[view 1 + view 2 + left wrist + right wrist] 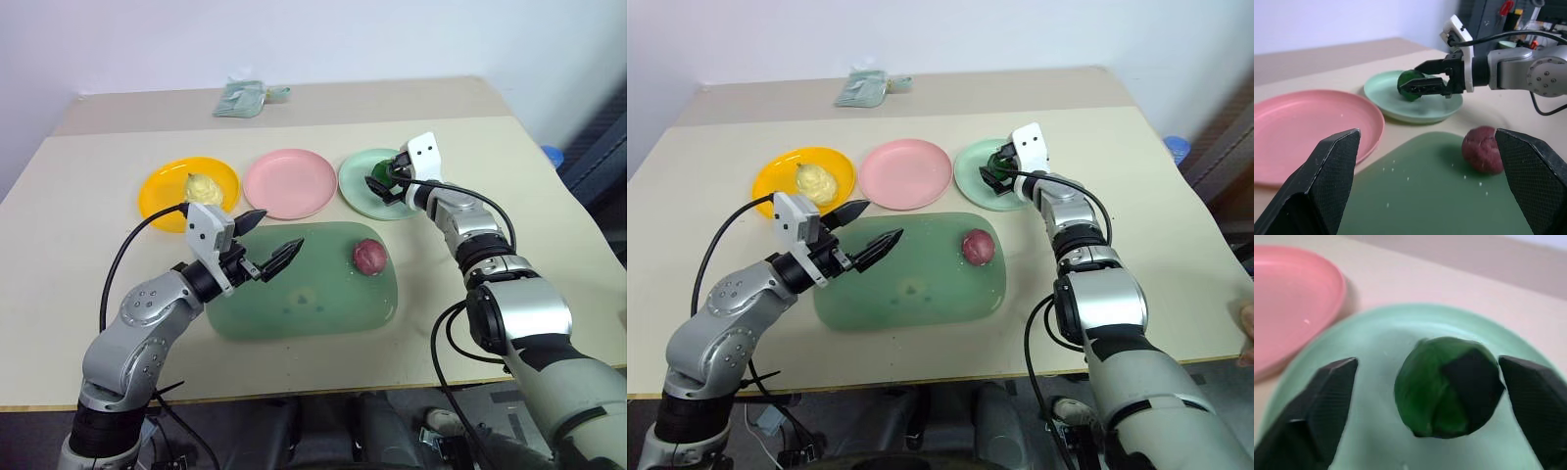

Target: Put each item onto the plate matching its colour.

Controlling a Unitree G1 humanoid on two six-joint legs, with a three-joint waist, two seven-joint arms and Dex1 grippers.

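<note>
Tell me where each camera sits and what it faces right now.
Head stereo pair: looks down over both arms at the beige table, the translucent green board and the round yellow plastic plate.
Left wrist: along the open left gripper at the maroon-red ball.
Right wrist: along the open right gripper at the green ball.
Shared: the mint green plate.

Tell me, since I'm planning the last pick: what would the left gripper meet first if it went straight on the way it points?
Probably the right gripper at the mint green plate; it lies just right of the open left gripper midline, so depth and aim remain uncertain.
</note>
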